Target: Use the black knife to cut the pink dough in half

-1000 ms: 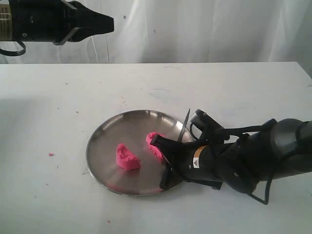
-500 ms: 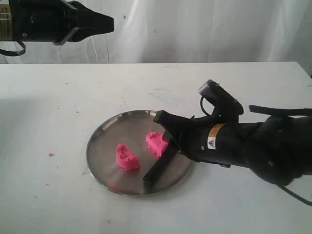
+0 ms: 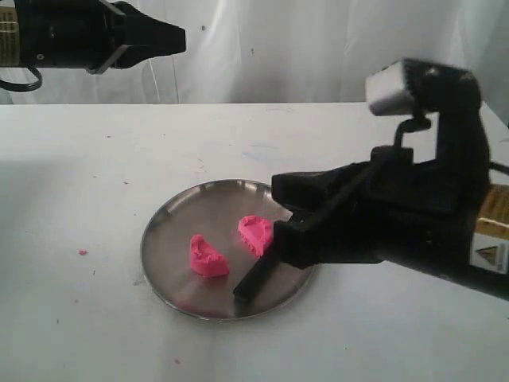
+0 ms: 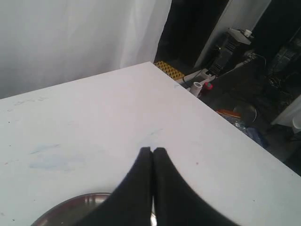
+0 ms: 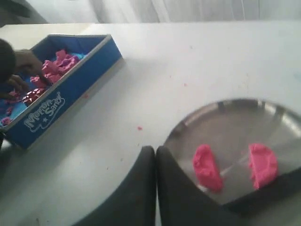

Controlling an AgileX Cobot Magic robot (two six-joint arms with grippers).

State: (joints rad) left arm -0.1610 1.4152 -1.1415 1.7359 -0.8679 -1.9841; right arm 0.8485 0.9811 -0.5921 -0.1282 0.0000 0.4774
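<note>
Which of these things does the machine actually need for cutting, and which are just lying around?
For the job: dough, already in two halves; knife; plate under them.
Lying about: blue box of pink sand; pink crumb.

Right tool now higher, empty and closed, clear of the black knife.

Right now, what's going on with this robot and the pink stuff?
The pink dough already lies in two halves on the steel plate. The black knife rests on the plate beside them, not held. The right end effector hangs shut and empty over the plate's right side. The left end effector, also shut, hovers well away from the plate.
</note>
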